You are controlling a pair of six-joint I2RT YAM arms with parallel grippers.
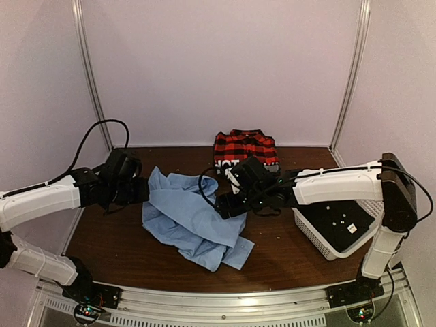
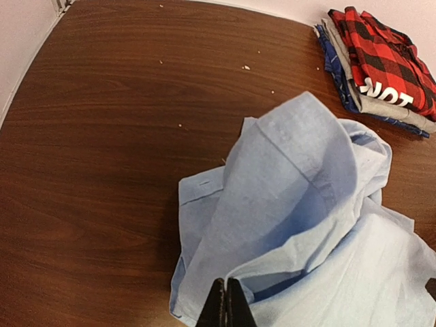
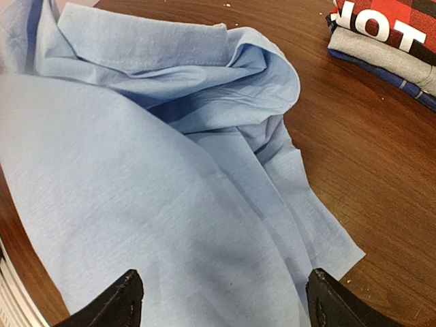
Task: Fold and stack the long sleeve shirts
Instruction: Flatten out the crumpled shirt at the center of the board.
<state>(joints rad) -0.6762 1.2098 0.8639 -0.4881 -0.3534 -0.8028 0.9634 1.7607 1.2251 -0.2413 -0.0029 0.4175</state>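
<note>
**Inspector A:** Where are the shirts sitting?

**Inspector B:** The blue shirt (image 1: 191, 221) is lying crumpled on the worktop (image 1: 109, 238) at the centre of the top view, between the two arms. The plaid shirt (image 1: 245, 146) is sitting folded on a pile (image 2: 388, 109) at upper centre, apart from the blue one.

**Inspector A:** And the grippers?

**Inspector B:** The left gripper (image 2: 225, 303) is clenching the blue shirt at its left edge, and the cloth is tenting up in front of the tips. The right gripper (image 3: 225, 306) is hovering released over the shirt's right side. Its fingers (image 3: 126, 300) are standing wide at the lower corners of its wrist view.

**Inspector A:** Anything else?

**Inspector B:** A basket (image 1: 317, 242) is sitting at lower right, under the right arm.
</note>
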